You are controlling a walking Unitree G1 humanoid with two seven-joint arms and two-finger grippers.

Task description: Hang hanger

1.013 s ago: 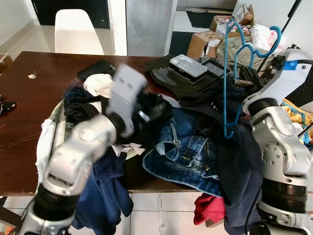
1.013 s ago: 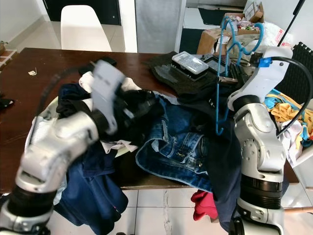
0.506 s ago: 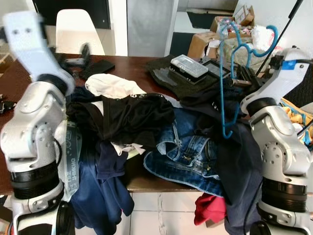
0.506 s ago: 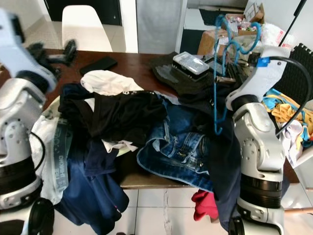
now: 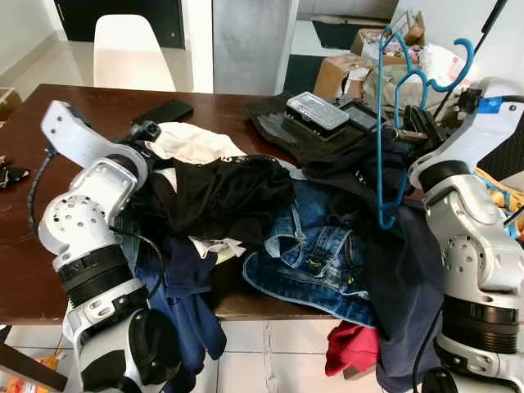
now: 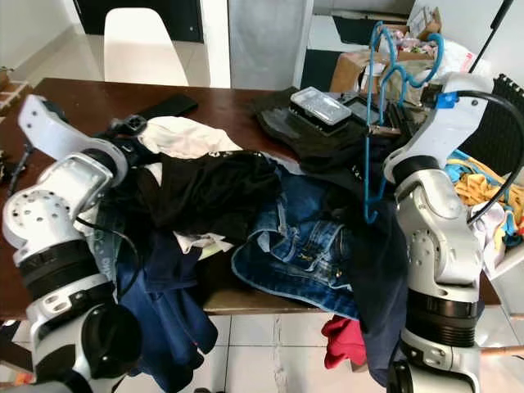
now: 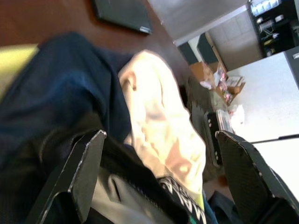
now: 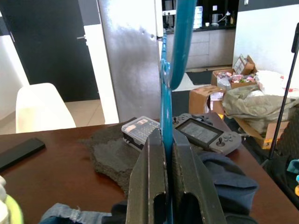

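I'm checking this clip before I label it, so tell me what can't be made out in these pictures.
- Right end effector: in the eye views the blue hanger and the arm hide the grip; the right wrist view shows it shut on the hanger.
- Where the hanger should hang: no rail is visible.
- White garment: blurred in the left wrist view.
- Clothes under the black garment: buried in the pile.
- Handheld console: screen too small to read.

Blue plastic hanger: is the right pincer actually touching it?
Touching. In the right wrist view the right pincer has both black fingers pressed against the blue plastic hanger.
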